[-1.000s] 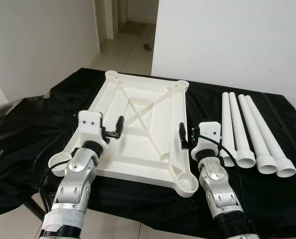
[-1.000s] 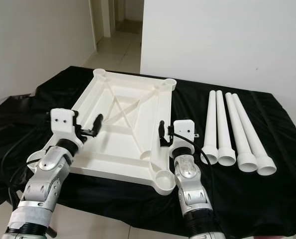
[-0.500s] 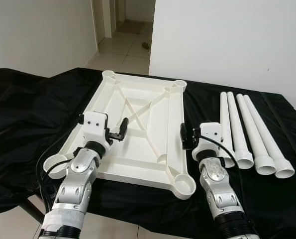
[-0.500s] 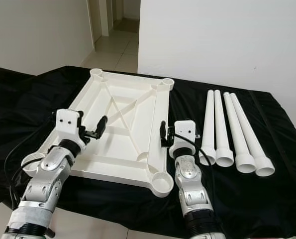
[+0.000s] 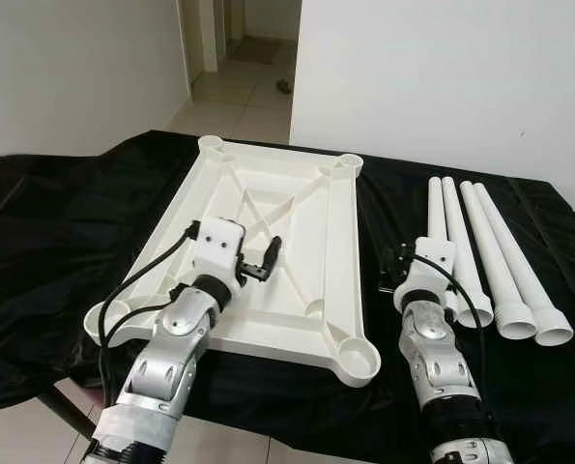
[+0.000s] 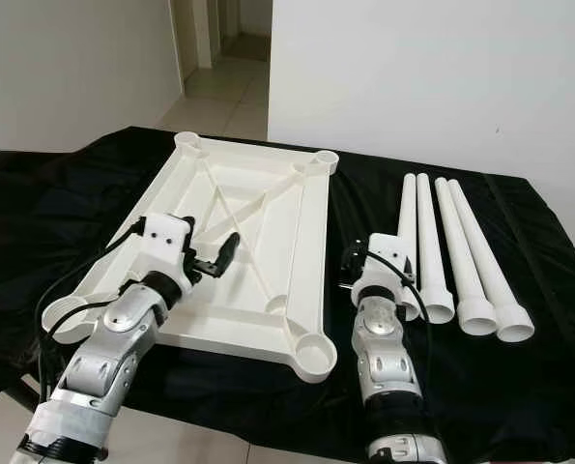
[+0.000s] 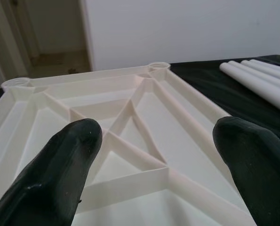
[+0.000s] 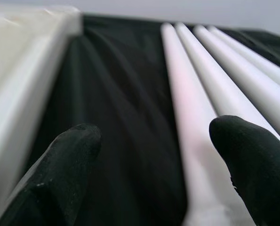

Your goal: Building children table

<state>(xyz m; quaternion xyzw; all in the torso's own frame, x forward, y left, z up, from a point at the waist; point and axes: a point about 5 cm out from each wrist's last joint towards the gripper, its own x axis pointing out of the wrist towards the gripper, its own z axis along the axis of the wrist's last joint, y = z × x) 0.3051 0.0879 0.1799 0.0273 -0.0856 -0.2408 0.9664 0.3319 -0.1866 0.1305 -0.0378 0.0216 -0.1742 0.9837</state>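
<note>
Standing beside the robot, I look first at what is nearest to it: the right gripper (image 6: 350,266) hangs low over the black cloth (image 6: 558,319), its two fingers spread apart and holding nothing, in the gap between the tabletop and the row of legs. From this gripper the nearest leg (image 5: 433,246) lies just beside it at about 2 o'clock, and in the right wrist view this leg (image 8: 187,108) runs straight away from the camera, close to one black finger (image 8: 252,160) and seen between the two. This is the relation that matters, I think — the long axis of the leg points from 6 o'clock to 12 o'clock, the same way the fingers point, so the gripper would close across the tube only after a small shift toward 3 o'clock. The wide flared ends of all four legs (image 5: 500,256) are at the near side, toward the robot, and the narrow ends are far. The right arm is clearly the nearer one to them. The left gripper (image 5: 267,259) is also open and empty, hovering above the ribbed underside of the upside-down tabletop (image 5: 345,232), well apart from the legs. Farther on, at 12 o'clock, the two far corner sockets (image 7: 158,67) of the tabletop wait empty — no leg is fitted yet, so the building looks to be at its beginning.
</note>
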